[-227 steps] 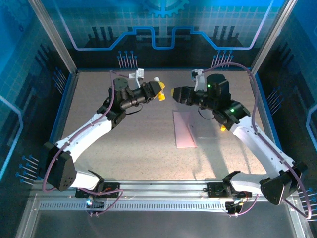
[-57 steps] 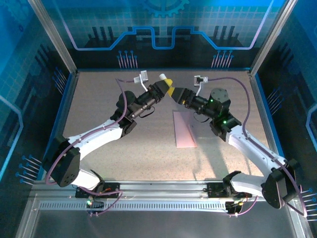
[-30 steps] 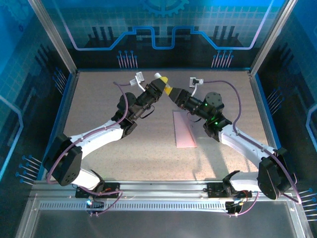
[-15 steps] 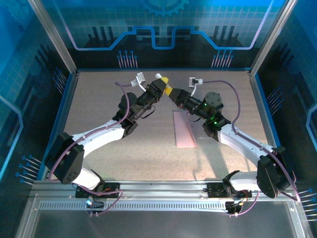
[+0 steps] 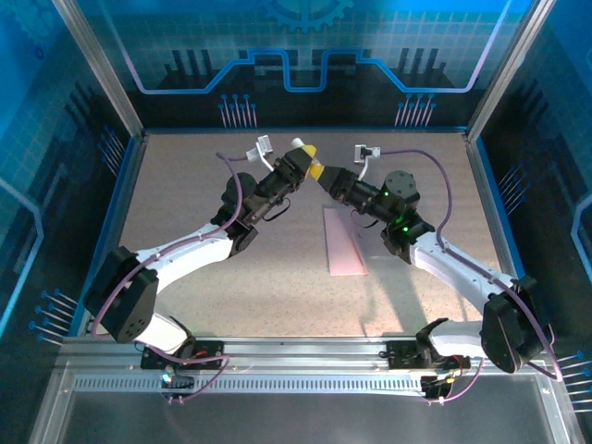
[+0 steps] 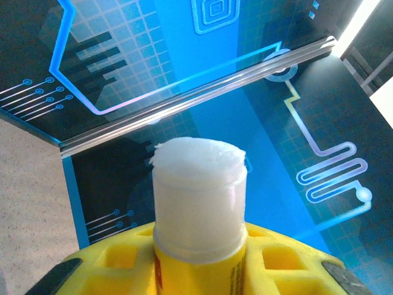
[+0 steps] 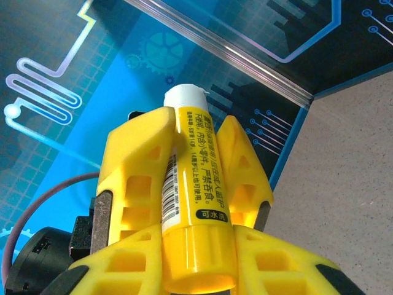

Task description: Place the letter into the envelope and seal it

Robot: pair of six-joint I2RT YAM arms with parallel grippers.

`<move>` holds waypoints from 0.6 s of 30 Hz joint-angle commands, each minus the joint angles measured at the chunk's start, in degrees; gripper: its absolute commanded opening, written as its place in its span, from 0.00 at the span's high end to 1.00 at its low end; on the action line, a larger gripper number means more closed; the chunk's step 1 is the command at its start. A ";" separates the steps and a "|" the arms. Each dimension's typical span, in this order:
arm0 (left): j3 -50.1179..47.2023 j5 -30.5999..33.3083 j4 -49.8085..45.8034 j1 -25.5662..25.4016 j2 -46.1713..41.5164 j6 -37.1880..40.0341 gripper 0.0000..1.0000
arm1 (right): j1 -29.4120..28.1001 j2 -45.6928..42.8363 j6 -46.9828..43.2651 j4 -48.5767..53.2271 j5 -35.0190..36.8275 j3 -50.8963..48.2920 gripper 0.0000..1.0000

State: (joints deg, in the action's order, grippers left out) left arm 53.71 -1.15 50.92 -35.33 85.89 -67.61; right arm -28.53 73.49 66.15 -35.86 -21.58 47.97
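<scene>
Up near the back wall, my left jaws are clamped narrow on the glue stick (image 7: pixel 195 184), its white tip bare, and my right jaws pinch its lower end. Bare counter (image 5: pixel 176 185) spreads wide to both sides. Just nearer me, the pink envelope (image 5: pixel 344 242) lies flat.

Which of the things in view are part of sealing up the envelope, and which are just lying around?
Part of the job:
- the envelope, flat on the table
- the glue stick, uncapped, gripped by both the left gripper and the right gripper

Just there:
- the blue printed walls
- the metal rail at the near edge
</scene>
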 commanded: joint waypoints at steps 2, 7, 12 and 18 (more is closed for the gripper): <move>-0.18 -2.05 1.06 0.08 0.42 0.09 0.87 | 1.64 -2.30 -1.42 -0.81 0.89 0.60 0.75; -0.50 -2.63 1.18 0.47 0.27 0.17 0.68 | 1.90 -3.93 -2.63 1.38 1.46 0.21 0.78; -0.80 -3.18 1.17 1.39 -0.39 0.79 0.43 | 2.26 -6.73 -5.11 7.13 2.80 0.46 0.80; -0.95 -4.21 -0.90 3.52 -2.29 2.71 0.32 | 2.87 -10.08 -9.26 18.75 4.67 2.05 0.81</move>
State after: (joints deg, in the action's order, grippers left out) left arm 53.45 -4.38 50.52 -33.06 85.86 -66.96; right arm -26.52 65.47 60.73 -23.86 -18.98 48.05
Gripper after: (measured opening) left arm 0.682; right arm 0.234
